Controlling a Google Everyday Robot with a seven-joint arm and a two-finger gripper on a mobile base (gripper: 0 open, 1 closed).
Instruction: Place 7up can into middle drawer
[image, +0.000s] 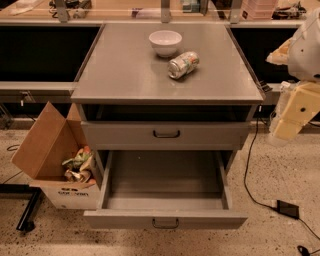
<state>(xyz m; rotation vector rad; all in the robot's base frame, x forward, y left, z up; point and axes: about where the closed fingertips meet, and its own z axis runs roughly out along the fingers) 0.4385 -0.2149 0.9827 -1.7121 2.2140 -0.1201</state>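
The 7up can (183, 64) lies on its side on the grey cabinet top (125, 75), just right of and in front of the white bowl (165, 42). The middle drawer (165, 202) is pulled out towards me, and no object shows inside it. Its low front panel carries a small dark handle (165, 223). Above it is a taller flat drawer front (125, 135) with a like handle, which is closed. My gripper (289, 125) hangs at the right edge of the view, beside the cabinet's right side, well away from the can and above the top's level.
An open cardboard box (52, 150) with crumpled wrappers stands on the floor left of the drawer. A black cable (250, 180) and a small power brick (288, 209) lie on the floor to the right. A dark gap shows under the cabinet top.
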